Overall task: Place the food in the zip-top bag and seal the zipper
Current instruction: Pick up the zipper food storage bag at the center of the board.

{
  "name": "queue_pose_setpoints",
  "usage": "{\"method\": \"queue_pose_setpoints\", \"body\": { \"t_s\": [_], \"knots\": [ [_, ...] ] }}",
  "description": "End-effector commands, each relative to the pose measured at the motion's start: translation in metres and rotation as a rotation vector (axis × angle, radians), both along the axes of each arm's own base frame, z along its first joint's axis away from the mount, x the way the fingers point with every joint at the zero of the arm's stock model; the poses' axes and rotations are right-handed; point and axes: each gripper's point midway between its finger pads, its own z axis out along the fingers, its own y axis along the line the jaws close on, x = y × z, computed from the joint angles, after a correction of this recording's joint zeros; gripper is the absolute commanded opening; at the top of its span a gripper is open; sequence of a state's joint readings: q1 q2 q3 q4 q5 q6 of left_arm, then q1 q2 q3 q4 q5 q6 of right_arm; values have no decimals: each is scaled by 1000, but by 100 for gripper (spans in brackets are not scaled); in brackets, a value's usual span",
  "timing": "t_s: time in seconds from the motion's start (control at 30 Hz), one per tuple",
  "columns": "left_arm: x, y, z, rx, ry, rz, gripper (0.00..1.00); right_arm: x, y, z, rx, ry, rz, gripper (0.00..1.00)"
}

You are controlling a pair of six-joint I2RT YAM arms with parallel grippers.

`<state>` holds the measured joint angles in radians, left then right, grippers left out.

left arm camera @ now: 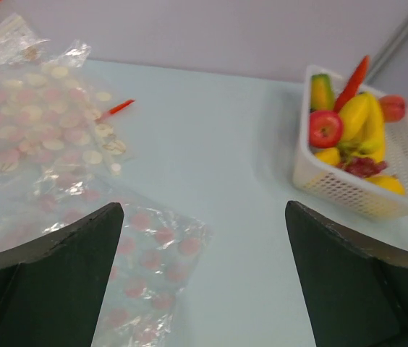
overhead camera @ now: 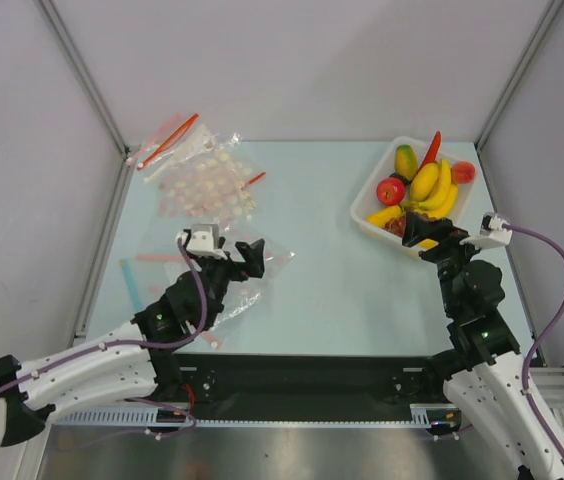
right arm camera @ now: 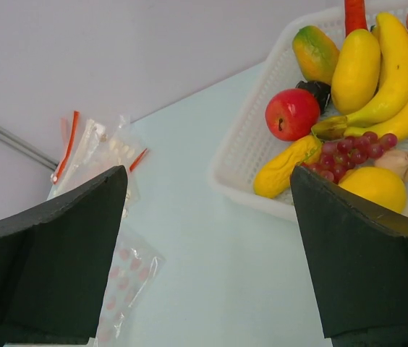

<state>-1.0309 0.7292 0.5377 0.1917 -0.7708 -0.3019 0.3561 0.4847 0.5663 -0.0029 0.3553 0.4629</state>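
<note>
Food (overhead camera: 424,185) piled in basket (overhead camera: 360,212) far right; left gripper (left arm camera: 202,210) released over dotted bag (left arm camera: 153,249), right gripper (right arm camera: 207,173) released near basket.

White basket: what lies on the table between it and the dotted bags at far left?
Nothing; the table between white basket and dotted bags is bare, as the top external view shows.

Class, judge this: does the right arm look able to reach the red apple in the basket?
Probably yes: the right claw is open beside the basket, and the apple lies uncovered near that side.
</note>
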Motion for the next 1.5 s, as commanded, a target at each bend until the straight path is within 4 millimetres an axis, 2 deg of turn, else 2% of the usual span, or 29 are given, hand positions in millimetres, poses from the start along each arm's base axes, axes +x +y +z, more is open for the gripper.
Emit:
{"method": "queue_pose_setpoints", "body": {
  "t_s": [0.0, 0.03, 0.1, 0.13, 0.17, 0.23, 0.33, 0.37, 0.4, 0.47, 0.73, 0.8, 0.83, 0.97, 1.1, 1.33, 1.37, 1.47],
  "knots": [
    [13, 15, -5, 100, 34, 131, 100, -4, -2, 12, 43, -63, -3, 100],
    [18, 13, -18, 159, 67, 157, 100, -5, -2, 9, 46, -62, -6, 100],
    [26, 14, -24, 223, 113, 198, 100, -7, -6, 9, 52, -69, -24, 100],
    [31, 12, -43, 300, 159, 218, 100, -7, -8, 7, 53, -62, -31, 100],
    [37, 9, -39, 306, 175, 228, 100, -7, -9, 6, 55, -60, -39, 100],
    [44, 16, -56, 380, 241, 268, 96, -7, -10, 4, 52, -53, -42, 100],
    [57, 16, -79, 475, 314, 299, 91, -5, -8, 2, 51, -49, -33, 100],
    [60, 12, -81, 474, 330, 293, 89, -5, -5, 2, 50, -54, -16, 100],
    [66, 13, -95, 505, 365, 307, 87, -5, -3, 2, 45, -58, -6, 100],
    [70, 15, -105, 539, 407, 311, 87, -5, 2, 4, 42, -69, 22, 100],
    [88, 37, -162, 645, 585, 375, 77, -7, 9, 6, 28, -90, 65, 100],
    [92, 43, -163, 678, 593, 416, 75, -8, 9, 5, 25, -92, 68, 100],
    [93, 45, -172, 701, 610, 426, 74, -9, 9, 5, 27, -98, 68, 100],
    [100, 52, -184, 709, 656, 442, 72, -8, 10, 3, 27, -95, 71, 100],
    [105, 67, -196, 691, 709, 473, 69, -8, 10, 3, 29, -93, 70, 100],
    [111, 70, -224, 704, 798, 444, 66, -9, 9, 5, 31, -98, 71, 100],
    [112, 67, -226, 694, 811, 430, 63, -9, 9, 4, 32, -96, 70, 100],
    [113, 70, -227, 692, 816, 443, 47, -9, 10, 4, 30, -96, 71, 100]
  ]
}}
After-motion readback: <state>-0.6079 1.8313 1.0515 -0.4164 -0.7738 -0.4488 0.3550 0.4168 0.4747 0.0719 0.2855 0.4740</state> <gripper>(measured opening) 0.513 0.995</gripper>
